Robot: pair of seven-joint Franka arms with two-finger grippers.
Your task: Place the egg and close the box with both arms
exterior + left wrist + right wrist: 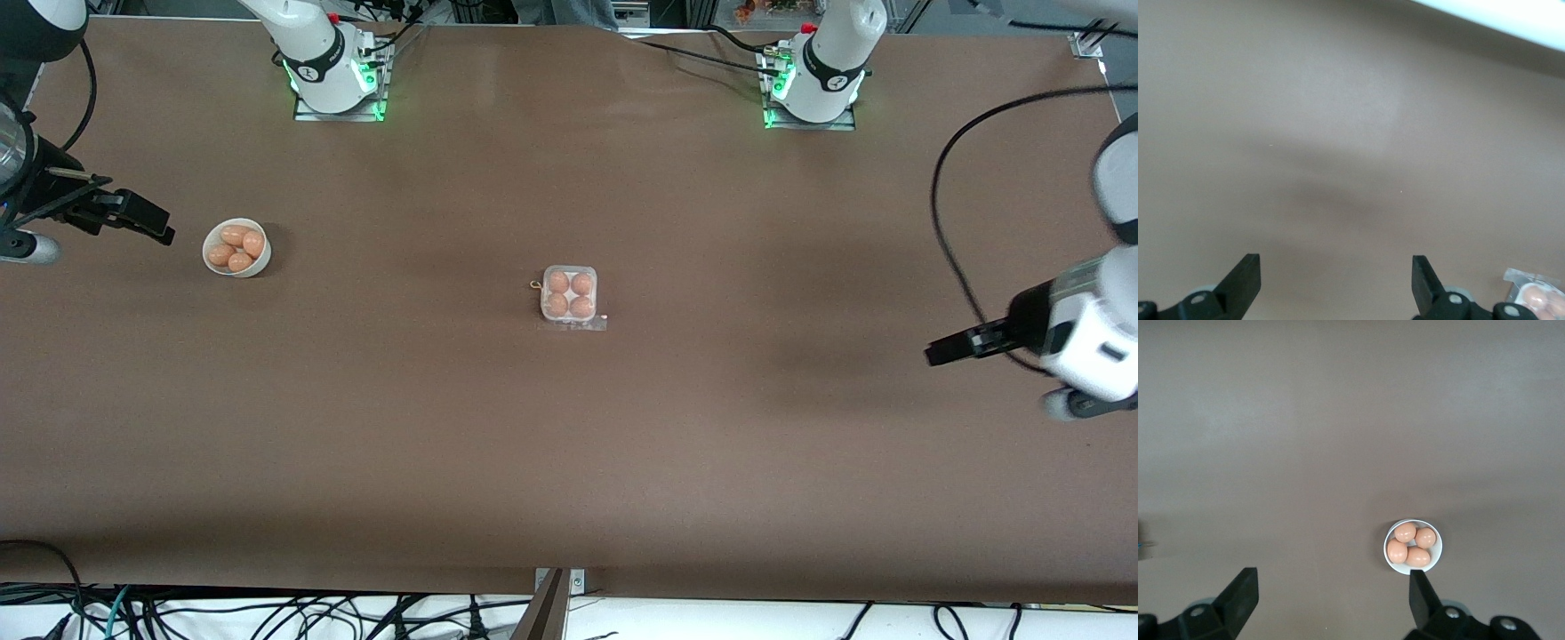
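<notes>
— What lies under me?

— A broad brown tabletop (569, 444), matte, with soft shadow bands across its middle.

— And past its edges?

— Along the edge nearest the front camera, a white floor strip tangled with black cables (293, 618). At the edge where my bases stand, metal framing (1086, 40) shows by the corner.

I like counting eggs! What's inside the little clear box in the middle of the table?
Four orange-brown eggs sit inside the box, one in each cell. The tray beneath them is covered by the eggs, so you can't see the cell bottoms.
</notes>
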